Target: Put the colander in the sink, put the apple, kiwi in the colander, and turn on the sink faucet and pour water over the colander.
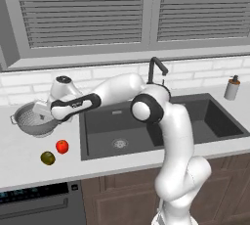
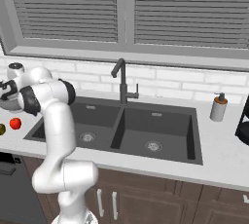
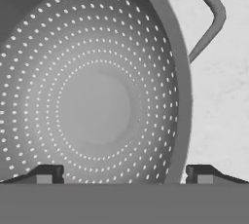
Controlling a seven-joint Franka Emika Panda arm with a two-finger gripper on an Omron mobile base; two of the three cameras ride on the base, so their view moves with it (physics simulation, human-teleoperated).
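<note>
- Silver perforated colander (image 1: 33,118) sits on the pale counter (image 1: 19,163) left of the sink (image 1: 146,121), upright, with nothing in it.
- Arm reaches left across the sink's edge, and the gripper (image 3: 124,173) hangs over the colander's right side.
- Hand view: the jaws stand wide apart and hold nothing; one fingertip (image 3: 47,174) shows against the bowl's inside, the other outside the rim, so the rim runs between them. Whether either tip touches the metal cannot be told.
- One looped side handle (image 3: 210,16) of the colander juts out over the counter in the hand view.
- Apple (image 1: 62,146) lies on the counter just in front of the colander, apart from it.
- Kiwi (image 1: 47,158) lies just beside the apple, to its left and nearer the counter's front edge.
- Sink has two dark basins, each with a round drain.
- Faucet (image 2: 121,84) stands behind the sink at the divider.
- Soap bottle (image 1: 232,88) stands on the counter at the sink's far right corner.
</note>
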